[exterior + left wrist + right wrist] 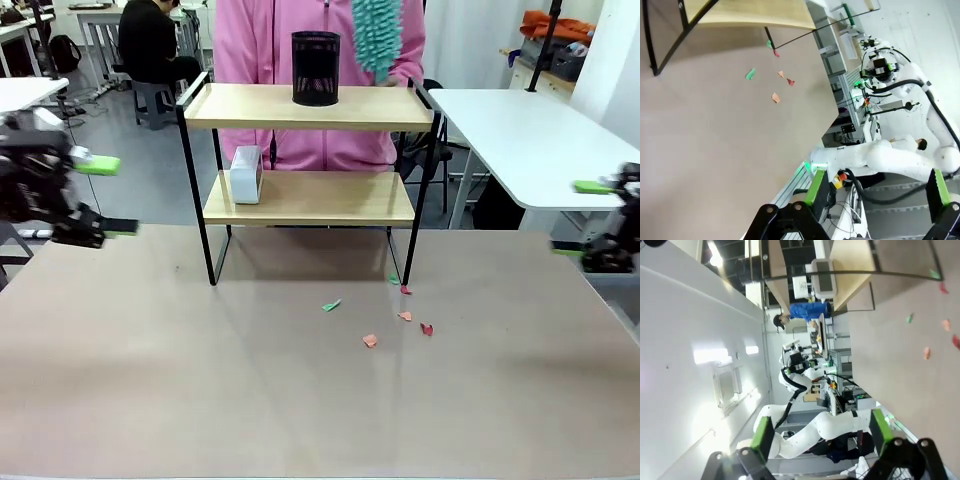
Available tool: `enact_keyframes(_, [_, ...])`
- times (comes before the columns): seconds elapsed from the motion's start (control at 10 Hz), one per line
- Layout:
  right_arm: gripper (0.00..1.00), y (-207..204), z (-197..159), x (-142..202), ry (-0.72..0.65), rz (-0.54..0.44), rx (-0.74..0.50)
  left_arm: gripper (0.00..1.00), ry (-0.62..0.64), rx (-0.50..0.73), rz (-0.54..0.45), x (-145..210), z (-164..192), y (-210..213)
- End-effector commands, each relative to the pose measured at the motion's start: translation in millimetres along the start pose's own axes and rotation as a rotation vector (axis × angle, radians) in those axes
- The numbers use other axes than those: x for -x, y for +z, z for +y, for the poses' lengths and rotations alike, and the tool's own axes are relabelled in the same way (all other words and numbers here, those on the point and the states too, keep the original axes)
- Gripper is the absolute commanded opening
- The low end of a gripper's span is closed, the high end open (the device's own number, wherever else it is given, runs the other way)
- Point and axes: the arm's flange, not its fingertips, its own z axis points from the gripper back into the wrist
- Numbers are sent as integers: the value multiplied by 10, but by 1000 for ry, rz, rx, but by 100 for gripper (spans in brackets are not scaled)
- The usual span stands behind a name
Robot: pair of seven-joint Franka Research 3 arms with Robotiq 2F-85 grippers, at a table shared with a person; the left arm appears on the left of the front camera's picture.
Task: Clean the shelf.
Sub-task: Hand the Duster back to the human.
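**Shelf under cleaning; both arms wide and moving**

The desk (150, 380) carries the shelf (308, 198) at its far middle, standing upright on thin black legs. A person in a pink top (250, 45) stands just behind it, holding a teal duster (376, 35) above the right end of the upper board. A black mesh pen cup (316, 68) sits on the upper board, centre. A small white device (246, 173) stands on the lower board, left side.

The left gripper (104, 196) hangs beyond the desk's left edge, jaws released and empty. The right gripper (580, 217) hangs off the right edge, jaws likewise spread, grasping nothing.

Small paper scraps (404, 316), pink, red and green, lie on the desk near the shelf's front right leg.

Judgement: dusting is the robot's job. To do it well, sweep each board fully and work around or lift the cup and device.
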Motion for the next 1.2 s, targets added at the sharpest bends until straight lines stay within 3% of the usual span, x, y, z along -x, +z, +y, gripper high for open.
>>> enact_keyframes(0.0, [100,-659,-82,563,20,19,50,100,40,-97,-85,38,322,-122])
enact_keyframes(0.1, [100,0,0,0,0,0,0,100,0,0,0,0,0,0])
enact_keyframes(1.1, [100,0,0,0,0,0,0,100,0,0,0,0,0,0])
